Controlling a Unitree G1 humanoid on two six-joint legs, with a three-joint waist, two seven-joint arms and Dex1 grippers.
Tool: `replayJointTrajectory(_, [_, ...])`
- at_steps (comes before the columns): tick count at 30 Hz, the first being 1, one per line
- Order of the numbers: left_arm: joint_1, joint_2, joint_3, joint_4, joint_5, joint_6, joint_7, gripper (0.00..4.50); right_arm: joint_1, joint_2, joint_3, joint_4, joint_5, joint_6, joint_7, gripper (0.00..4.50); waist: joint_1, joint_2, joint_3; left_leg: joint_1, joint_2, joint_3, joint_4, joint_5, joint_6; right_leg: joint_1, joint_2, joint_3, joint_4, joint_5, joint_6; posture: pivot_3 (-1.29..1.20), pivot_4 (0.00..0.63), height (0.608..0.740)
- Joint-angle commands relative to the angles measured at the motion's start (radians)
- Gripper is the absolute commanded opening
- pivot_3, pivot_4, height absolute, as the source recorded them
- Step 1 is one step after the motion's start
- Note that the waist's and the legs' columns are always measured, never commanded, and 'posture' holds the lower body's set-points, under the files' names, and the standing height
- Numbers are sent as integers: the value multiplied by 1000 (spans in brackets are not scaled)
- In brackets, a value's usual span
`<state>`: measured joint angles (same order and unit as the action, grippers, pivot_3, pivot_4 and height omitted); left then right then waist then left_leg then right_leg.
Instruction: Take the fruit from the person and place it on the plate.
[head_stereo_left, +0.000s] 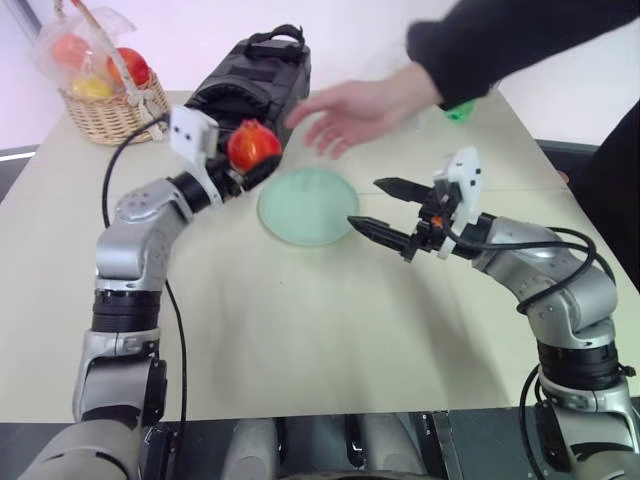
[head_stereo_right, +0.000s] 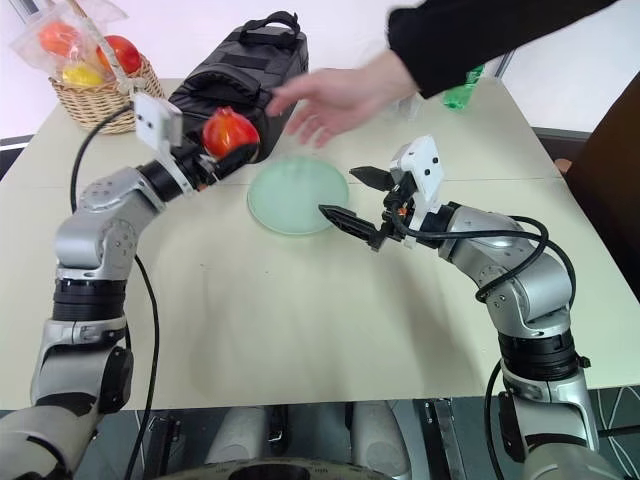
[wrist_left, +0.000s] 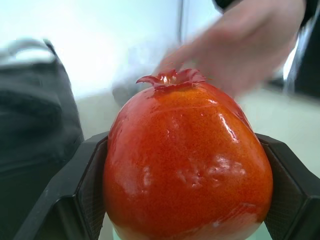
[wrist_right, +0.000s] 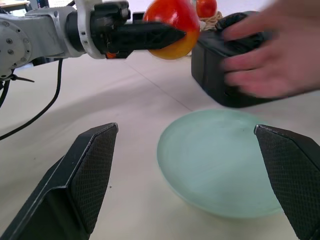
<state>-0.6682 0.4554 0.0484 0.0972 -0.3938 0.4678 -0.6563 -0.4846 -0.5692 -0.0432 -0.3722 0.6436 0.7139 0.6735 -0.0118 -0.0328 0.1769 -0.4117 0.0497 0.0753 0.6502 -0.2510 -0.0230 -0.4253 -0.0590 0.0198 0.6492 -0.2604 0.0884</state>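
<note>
Fruit in the grip, plate waiting!

The left gripper (head_stereo_left: 243, 160) pinches the fruit (head_stereo_left: 253, 146) between both fingers, held in the air just beside the plate (head_stereo_left: 305, 205), and the person's hand (head_stereo_left: 355, 110) is open, clear of it. Handover looks done; next comes a short carry over the plate and a gentle release. The right gripper (head_stereo_left: 380, 209) hangs spread wide, empty, at the plate's other edge.

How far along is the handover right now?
Taken: the left gripper is shut on the fruit, and the person's hand is open, off it. In hand: the fruit is held beside the plate, not over it. Left: move it over and release. The right gripper waits open.
</note>
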Motion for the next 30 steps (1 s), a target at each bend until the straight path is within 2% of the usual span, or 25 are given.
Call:
replayJointTrajectory(1, [-35,-33,-87,54,80,-5,13,3306,10,-3,-16,-41,13,-1,-1,4500,4,0,0,0,0,0,0,0,0,0,0,0,0,0,0,0,150,740])
replayJointTrajectory(6, [-150,-85,-180,262,193,-79,-5,3306,48,-16,-9,-64,-2,2,-5,4500,2,0,0,-2,0,-1,2,0,0,0,1,0,0,0,0,0,150,740])
replayJointTrajectory(10, [-224,-108,-204,394,237,-142,-47,3306,76,-32,-3,-92,-24,5,-16,4500,1,0,0,-2,0,-1,2,0,0,0,1,-1,-1,0,0,0,150,740])
replayJointTrajectory(12, [-248,-114,-206,438,250,-167,-65,4336,90,-40,0,-104,-35,5,-20,4500,-3,0,0,-2,0,-1,2,0,0,0,1,0,-1,0,0,0,150,740])
replayJointTrajectory(20, [-307,-122,-186,548,294,-244,-59,4435,110,-36,1,-122,-45,2,-42,4500,1,0,0,-2,0,-1,2,0,0,-1,2,0,-1,0,0,0,150,740])
replayJointTrajectory(24, [-317,-121,-98,512,227,-252,-44,4435,108,-30,-3,-105,-53,-11,-47,4500,0,0,0,-3,0,-1,2,0,0,-1,2,0,-1,0,0,0,150,740])
replayJointTrajectory(30, [-211,-65,94,216,52,-75,-7,4435,70,9,-39,18,-112,-98,-89,4500,-5,0,0,-3,1,-2,2,0,0,-2,2,0,0,0,0,0,150,740])
